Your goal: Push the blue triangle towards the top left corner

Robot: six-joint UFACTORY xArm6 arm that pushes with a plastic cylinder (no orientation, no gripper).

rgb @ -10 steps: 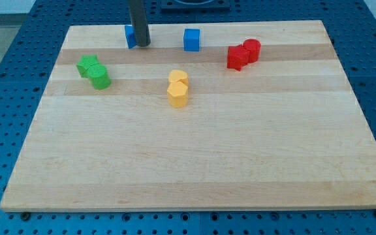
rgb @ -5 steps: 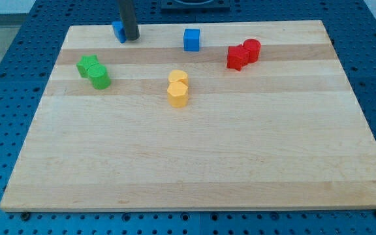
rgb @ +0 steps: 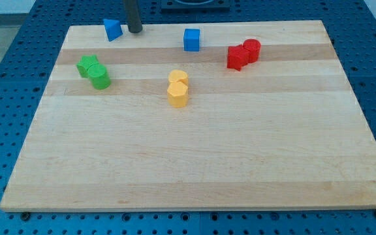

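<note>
The blue triangle (rgb: pixel 112 29) lies near the board's top edge, toward the view's top left. My tip (rgb: pixel 135 30) stands just to the triangle's right, a small gap apart from it, with the dark rod rising out of the view's top. A blue cube (rgb: pixel 191 40) sits further right along the top edge.
A green star (rgb: pixel 88 65) and green cylinder (rgb: pixel 100 78) touch at the left. Two yellow blocks (rgb: pixel 177 88) stand together at centre. Two red blocks (rgb: pixel 243 54) sit at the upper right. The wooden board (rgb: pixel 194 156) lies on a blue perforated table.
The blue triangle has slid left and slightly up along the top edge. My tip followed it left, then drew back a little to the right, leaving a gap.
</note>
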